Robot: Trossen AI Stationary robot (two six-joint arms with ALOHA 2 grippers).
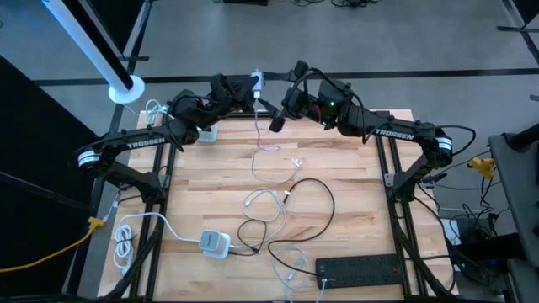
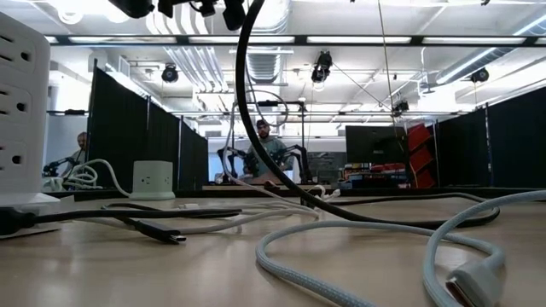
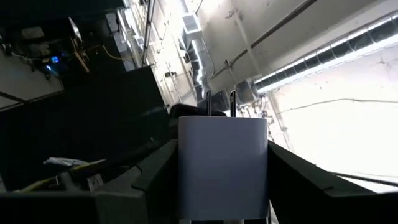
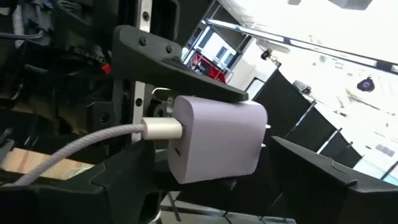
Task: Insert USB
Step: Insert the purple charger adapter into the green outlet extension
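Robotics lab in an open industrial hall. Exposed ceiling ducts (image 2: pixel 205 64) and strip lights (image 2: pixel 358 39) overhead, black partition curtains (image 2: pixel 128 136) dividing work bays, grey concrete floor (image 1: pixel 379 42). Wooden butcher-block counter (image 1: pixel 354 168) on a black metal frame, strewn with cables (image 1: pixel 290 210). A seated person (image 2: pixel 266 149) in the background beside another robot rig, monitors (image 2: pixel 371 145) nearby.

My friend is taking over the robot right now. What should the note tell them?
Left hand: shut on the white square charger block, held up above the table's far edge.
Right hand: close beside it; open or shut, cannot tell.
Done: the white braided cable is already plugged into the block.
Left: probably let go and pull both arms back. The other cables and the black power strip lie untouched.
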